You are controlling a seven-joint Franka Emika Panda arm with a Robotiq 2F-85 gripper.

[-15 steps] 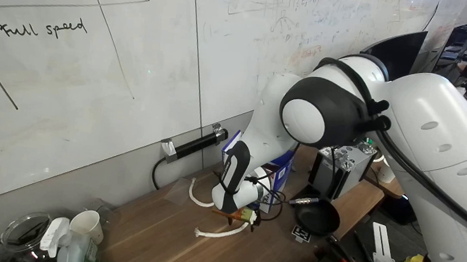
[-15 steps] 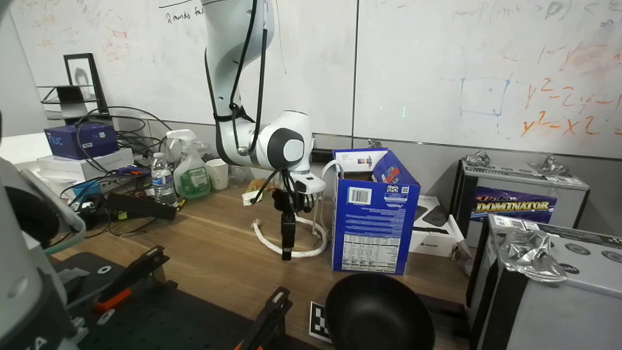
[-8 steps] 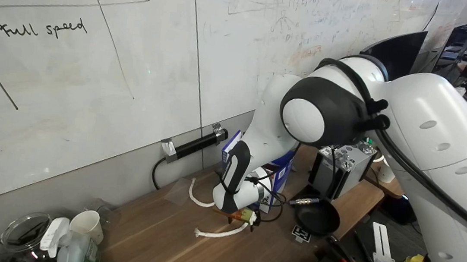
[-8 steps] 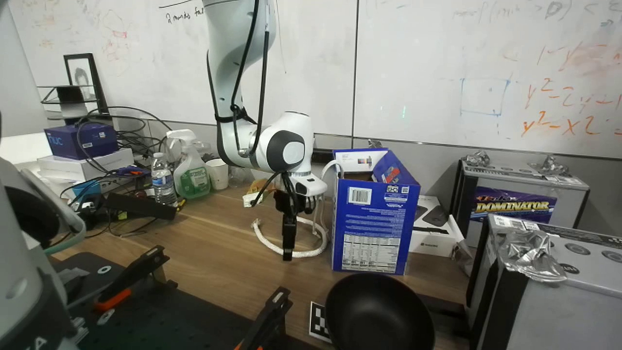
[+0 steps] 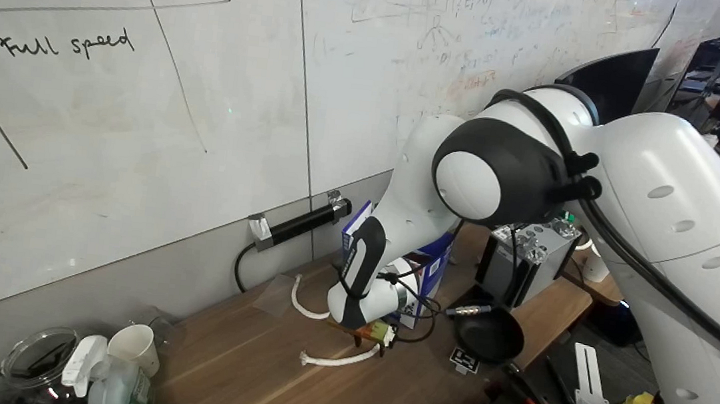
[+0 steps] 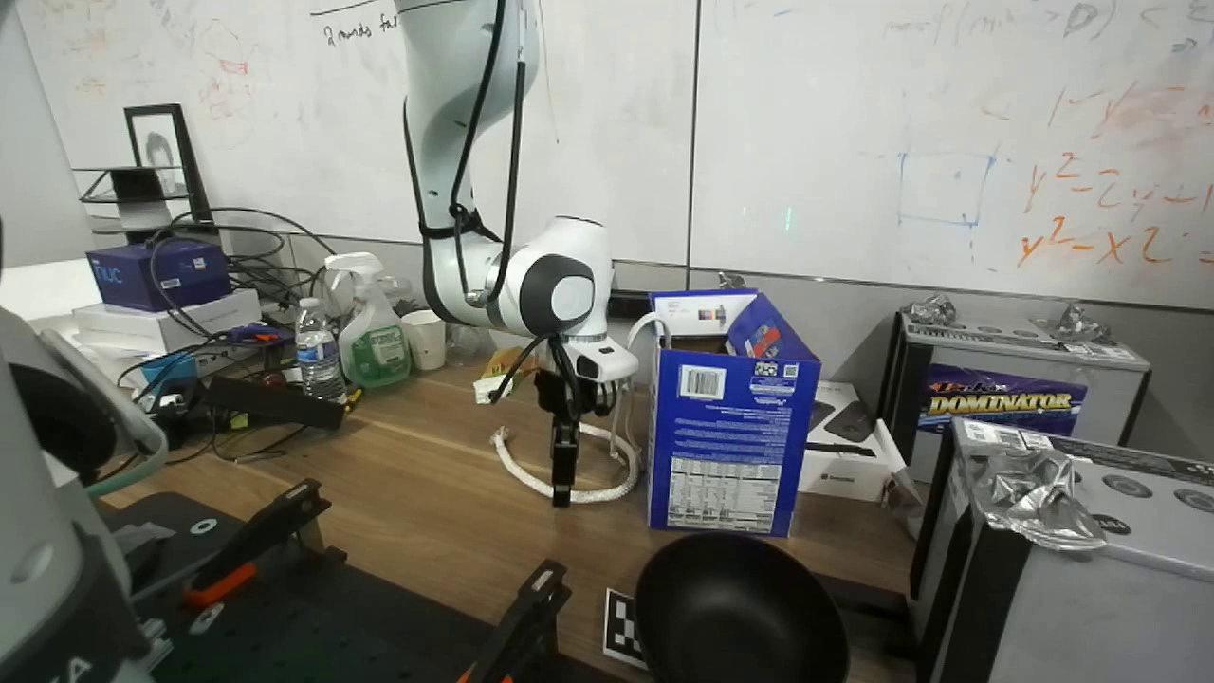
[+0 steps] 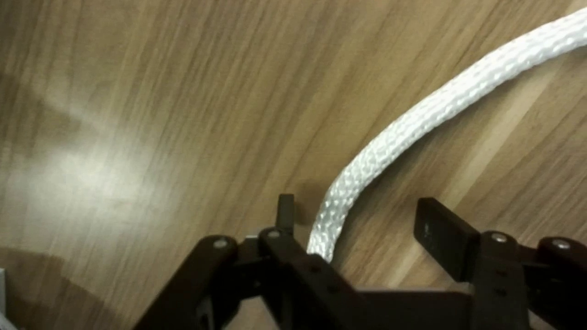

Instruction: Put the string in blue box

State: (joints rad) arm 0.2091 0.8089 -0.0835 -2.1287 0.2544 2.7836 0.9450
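Note:
In the wrist view the white string (image 7: 390,142) curves down across the wood and runs between the fingers of my gripper (image 7: 360,213). The jaws stand apart, with the cord nearer the left finger and a gap on the right; a link hides its lower stretch. In an exterior view my gripper (image 6: 563,489) points down over the table, left of the upright blue box (image 6: 726,436). A loop of string (image 6: 607,494) lies on the wood there, and another stretch arches over the box's left edge at its opening. The arm partly covers the blue box (image 5: 436,270) in an exterior view.
A black pan (image 6: 740,607) stands in front of the box, beside a printed marker (image 6: 623,626). Grey equipment boxes (image 6: 1072,560) are on the right. A spray bottle (image 6: 375,332), a water bottle (image 6: 320,351) and a paper cup (image 6: 425,339) stand at the back left. A whiteboard rises behind.
The gripper's fingers have drawn somewhat closer together. The arm has shifted very slightly toward the box. The string and box look the same.

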